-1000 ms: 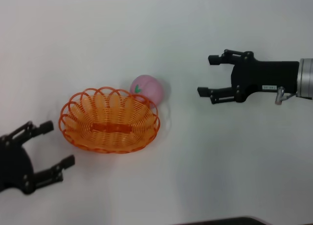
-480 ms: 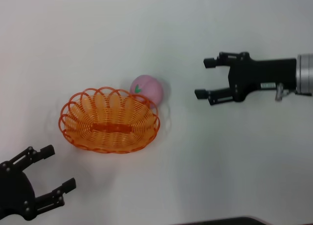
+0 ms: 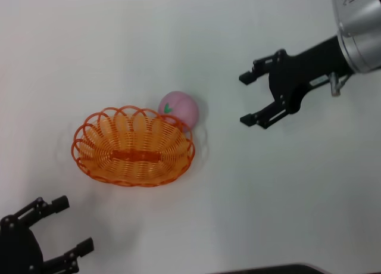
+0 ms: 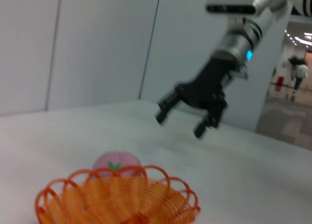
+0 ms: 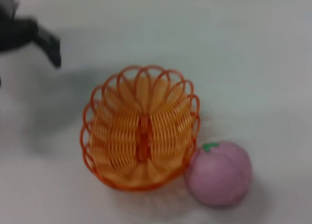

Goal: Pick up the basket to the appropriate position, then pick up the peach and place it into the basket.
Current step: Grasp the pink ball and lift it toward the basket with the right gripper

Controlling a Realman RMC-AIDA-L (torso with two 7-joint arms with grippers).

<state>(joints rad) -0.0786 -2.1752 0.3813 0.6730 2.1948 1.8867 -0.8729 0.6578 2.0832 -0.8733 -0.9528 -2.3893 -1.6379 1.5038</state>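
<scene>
Only the peach [image 3: 180,108], touching the basket [image 3: 133,147], bears a green leaf mark.

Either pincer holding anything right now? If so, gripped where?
Nothing held. Left pincer and right pincer are both open and apart from the basket and the peach.

Right hand [image 3: 250,99] raised, fingers spread, left hand [image 3: 64,229] low, fingers spread

Black hands [image 3: 257,98], silver right forearm [image 3: 357,30]
</scene>
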